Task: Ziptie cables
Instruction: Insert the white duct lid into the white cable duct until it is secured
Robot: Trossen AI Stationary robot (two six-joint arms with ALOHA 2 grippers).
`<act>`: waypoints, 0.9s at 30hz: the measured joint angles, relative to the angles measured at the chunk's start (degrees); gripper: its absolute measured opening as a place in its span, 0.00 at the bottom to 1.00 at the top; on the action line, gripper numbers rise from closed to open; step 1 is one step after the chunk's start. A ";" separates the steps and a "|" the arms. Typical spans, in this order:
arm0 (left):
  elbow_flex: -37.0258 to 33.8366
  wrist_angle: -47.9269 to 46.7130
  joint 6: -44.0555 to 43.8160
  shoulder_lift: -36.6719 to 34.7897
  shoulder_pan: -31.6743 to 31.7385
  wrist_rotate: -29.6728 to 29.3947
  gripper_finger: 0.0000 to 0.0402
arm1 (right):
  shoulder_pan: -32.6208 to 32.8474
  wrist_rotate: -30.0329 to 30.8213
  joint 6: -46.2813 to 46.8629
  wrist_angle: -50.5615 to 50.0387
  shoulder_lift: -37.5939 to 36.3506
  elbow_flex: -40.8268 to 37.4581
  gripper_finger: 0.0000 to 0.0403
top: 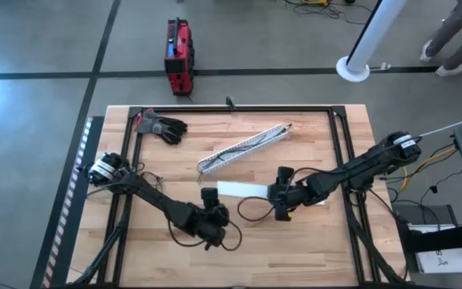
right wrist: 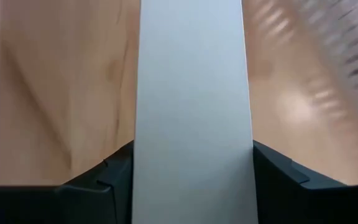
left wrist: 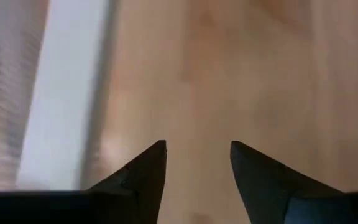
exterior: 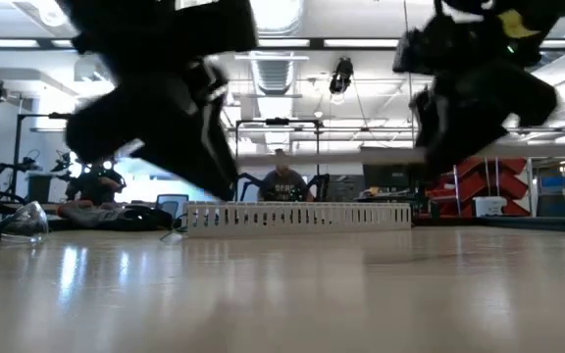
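High view: on the pale wooden table (top: pixel 311 249), the long white slotted plastic channel (top: pixel 243 149) cradles the thin limp cables (top: pixel 233 150). Light and floppy, they're best gathered mid-bunch. Right gripper (right wrist: pixel 191 163) straddles the flat white lid (right wrist: pixel 191 93); left gripper (left wrist: pixel 197 163) gapes empty.

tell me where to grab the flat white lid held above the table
Grip the flat white lid across its narrow width, at the end nearest the right pincer, coming in from that end. It is held above the table, and its two straight long edges offer a pinch.
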 joint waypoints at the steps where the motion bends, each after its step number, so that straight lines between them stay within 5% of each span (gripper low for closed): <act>1: -1.03 1.34 -2.75 -0.33 -0.05 2.41 0.42 | 0.19 -1.40 -0.85 -0.17 0.14 -0.83 0.52; 9: -10.59 22.98 -2.59 0.66 -1.60 5.34 0.40 | 0.80 -7.23 -4.67 0.57 1.10 -5.57 0.58; 20: -12.81 21.86 -1.47 -4.70 -1.41 5.25 0.33 | 0.52 -11.26 -3.07 1.76 1.00 -5.03 0.76; 27: -14.60 16.19 -2.14 -17.27 -2.15 5.24 0.29 | 0.01 -8.24 -6.01 33.21 1.02 -9.93 0.83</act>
